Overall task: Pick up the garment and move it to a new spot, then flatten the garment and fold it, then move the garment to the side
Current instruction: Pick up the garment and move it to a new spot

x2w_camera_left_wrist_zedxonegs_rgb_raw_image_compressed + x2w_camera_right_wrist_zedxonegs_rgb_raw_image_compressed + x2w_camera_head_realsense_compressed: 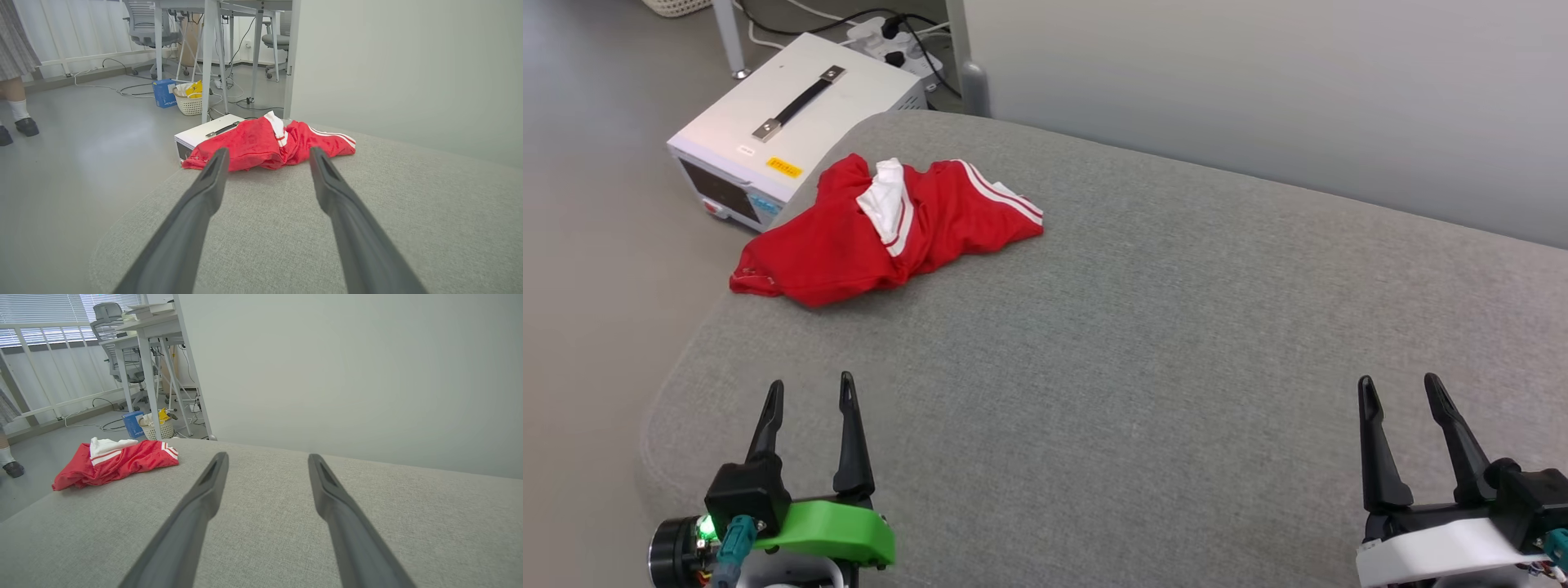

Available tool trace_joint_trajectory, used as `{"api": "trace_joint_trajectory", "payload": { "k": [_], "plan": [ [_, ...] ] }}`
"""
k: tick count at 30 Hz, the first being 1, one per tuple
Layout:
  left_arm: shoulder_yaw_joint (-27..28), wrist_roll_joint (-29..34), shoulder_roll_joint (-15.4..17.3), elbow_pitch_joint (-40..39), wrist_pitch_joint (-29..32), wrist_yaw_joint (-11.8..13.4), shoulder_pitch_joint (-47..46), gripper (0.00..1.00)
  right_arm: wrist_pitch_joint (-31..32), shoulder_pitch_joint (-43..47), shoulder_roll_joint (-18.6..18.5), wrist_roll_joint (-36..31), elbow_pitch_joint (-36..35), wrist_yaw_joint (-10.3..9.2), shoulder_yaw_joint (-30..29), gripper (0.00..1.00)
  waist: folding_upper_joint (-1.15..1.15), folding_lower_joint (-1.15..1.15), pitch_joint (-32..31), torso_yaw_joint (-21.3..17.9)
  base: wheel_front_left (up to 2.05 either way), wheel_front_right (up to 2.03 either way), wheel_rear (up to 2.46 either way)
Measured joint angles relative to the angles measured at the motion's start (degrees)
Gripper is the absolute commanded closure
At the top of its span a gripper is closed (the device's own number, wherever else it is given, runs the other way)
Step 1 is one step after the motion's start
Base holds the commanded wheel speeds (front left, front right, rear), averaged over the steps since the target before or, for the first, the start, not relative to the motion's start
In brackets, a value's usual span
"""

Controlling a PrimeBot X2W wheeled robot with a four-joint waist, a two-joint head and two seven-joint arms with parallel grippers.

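The garment (882,233) is lying crumpled in a heap at the far left corner of the cushion (1143,343). Red cloth is bunching up, a white sleeve is poking out on top, and striped trim is showing at its right end. Its left edge is reaching the cushion's rim. The left gripper (811,380) is hovering at the near left, fingers spread wide and holding nothing, pointing toward the garment but well short of it. The right gripper (1397,378) is sitting at the near right, well apart from the garment, also gaping wide and empty. Past the corner, a white box (792,114) with a black handle is sitting on the floor near the garment. Further back, a basket (188,104) is standing by desk legs, and a person's foot (26,126) is showing at the left.
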Motion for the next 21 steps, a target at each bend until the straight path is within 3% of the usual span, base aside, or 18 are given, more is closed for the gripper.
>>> {"api": "trace_joint_trajectory", "payload": {
  "k": [12,21],
  "plan": [
    [0.93,-2.07,0.01,0.65,0.00,0.18,0.00,0.00,0.00,-0.02,0.00,-0.44,-0.10,0.00,0.24,0.00,0.00,0.00,0.87,5.95,0.00,0.00,0.00],
    [2.41,-2.32,0.01,1.77,0.00,-0.43,-1.57,0.00,0.00,-0.57,0.08,-1.04,-0.42,0.00,1.10,0.00,0.00,0.00,1.85,6.04,0.00,0.00,0.00]
  ]
}}
